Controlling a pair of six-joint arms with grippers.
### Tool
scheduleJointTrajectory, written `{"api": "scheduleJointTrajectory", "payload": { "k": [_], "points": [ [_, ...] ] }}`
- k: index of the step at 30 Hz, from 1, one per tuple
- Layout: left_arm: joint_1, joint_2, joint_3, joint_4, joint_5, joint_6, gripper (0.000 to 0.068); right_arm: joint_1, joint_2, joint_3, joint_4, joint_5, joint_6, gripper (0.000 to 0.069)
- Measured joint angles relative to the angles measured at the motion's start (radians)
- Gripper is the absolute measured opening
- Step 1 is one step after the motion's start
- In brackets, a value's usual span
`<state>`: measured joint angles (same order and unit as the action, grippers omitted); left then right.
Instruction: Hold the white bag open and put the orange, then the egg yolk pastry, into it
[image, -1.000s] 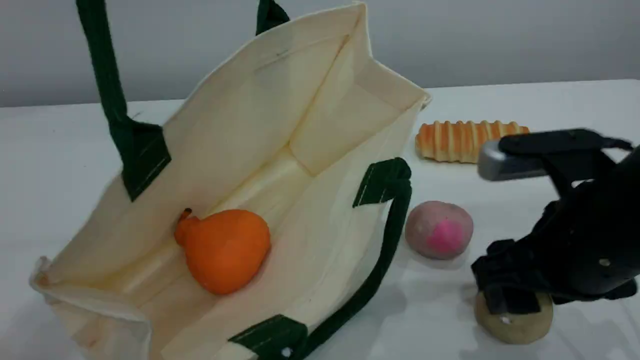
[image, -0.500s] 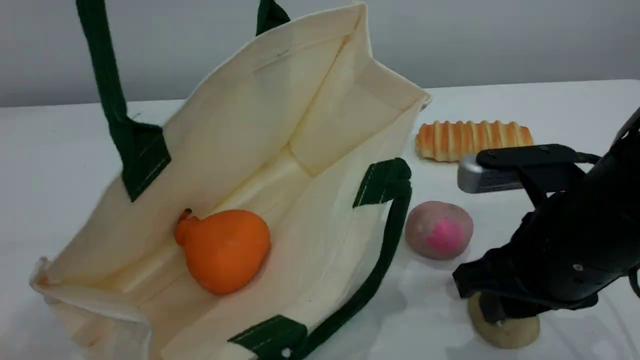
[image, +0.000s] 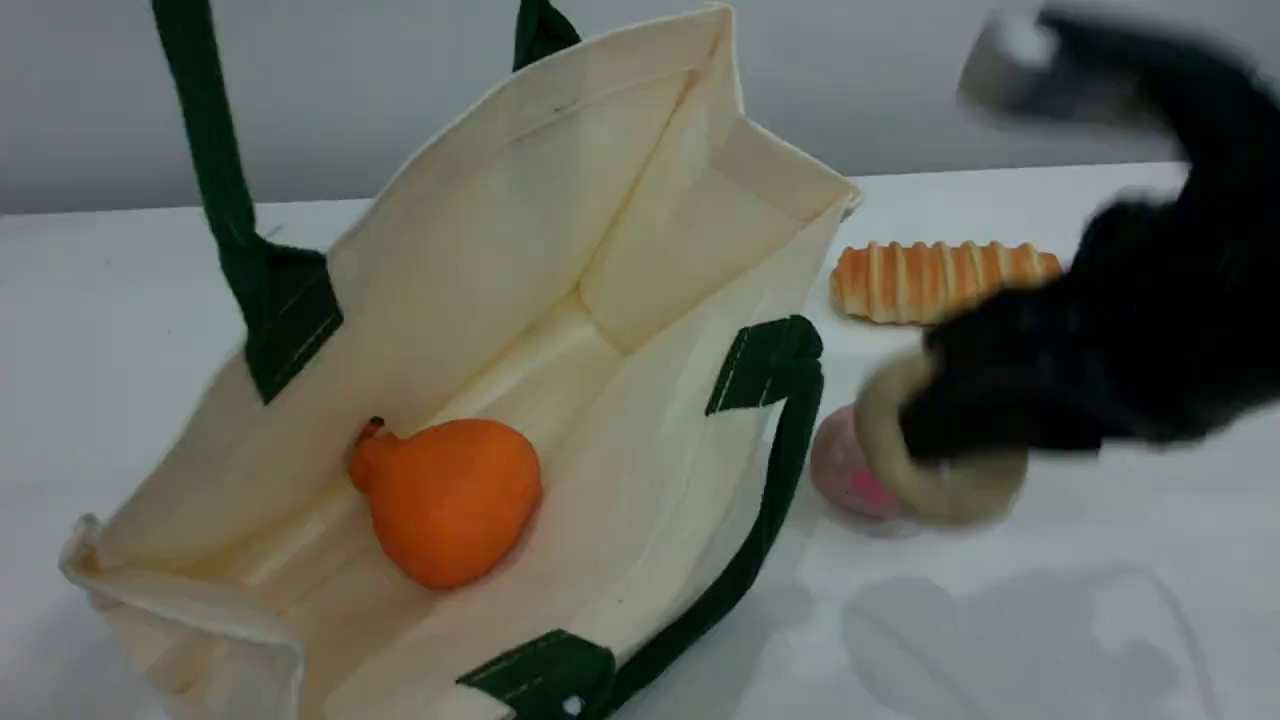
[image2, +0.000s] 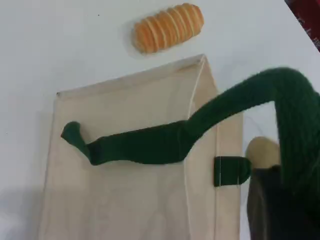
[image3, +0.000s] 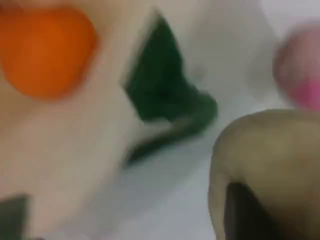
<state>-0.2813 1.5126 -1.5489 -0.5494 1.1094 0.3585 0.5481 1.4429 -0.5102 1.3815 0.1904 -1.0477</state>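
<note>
The white bag lies tipped on the table with its mouth wide open, and the orange rests inside on the lower wall. Its upper green handle is pulled straight up out of the scene view. In the left wrist view that handle runs into my left gripper, which is shut on it above the bag. My right gripper, blurred by motion, is shut on the egg yolk pastry and holds it off the table just right of the bag's lower handle. The right wrist view shows the pastry and the orange.
A greyish-pink ball sits on the table right behind the held pastry, close to the bag's edge. A striped long bread roll lies farther back on the right, also seen as the bread roll beyond the bag.
My right gripper closed on the pastry, lifted it off the table and swung it up and left toward the bag. Bag, orange and left gripper stayed put.
</note>
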Motion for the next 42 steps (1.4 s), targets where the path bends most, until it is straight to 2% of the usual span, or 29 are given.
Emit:
{"api": "scheduleJointTrajectory", "payload": {
  "k": [5, 9, 13, 22, 25, 33, 42],
  "points": [
    [0.0, 0.0, 0.0, 0.0, 0.001, 0.0, 0.0065, 0.0, -0.161, -0.007, 0.042, 0.059, 0.0, 0.0216],
    [0.0, 0.0, 0.0, 0.0, 0.005, 0.0, 0.0065, 0.0, -0.19, -0.036, 0.089, 0.11, -0.024, 0.0213],
    [0.0, 0.0, 0.0, -0.004, 0.007, 0.0, 0.0065, 0.001, -0.151, -0.08, 0.145, 0.188, -0.09, 0.0213],
    [0.0, 0.0, 0.0, -0.005, 0.008, 0.0, 0.0065, 0.001, 0.007, -0.166, 0.346, 0.201, -0.255, 0.0211],
    [0.0, 0.0, 0.0, -0.005, 0.008, 0.001, 0.0065, 0.001, 0.069, -0.195, 0.366, 0.213, -0.269, 0.0211],
    [0.0, 0.0, 0.0, -0.003, -0.002, 0.003, 0.0065, 0.004, 0.191, -0.248, 0.361, 0.341, -0.269, 0.0209],
    [0.0, 0.0, 0.0, 0.001, -0.015, 0.003, 0.0065, 0.111, 0.28, -0.332, 0.363, 0.278, -0.272, 0.0208]
  ]
}}
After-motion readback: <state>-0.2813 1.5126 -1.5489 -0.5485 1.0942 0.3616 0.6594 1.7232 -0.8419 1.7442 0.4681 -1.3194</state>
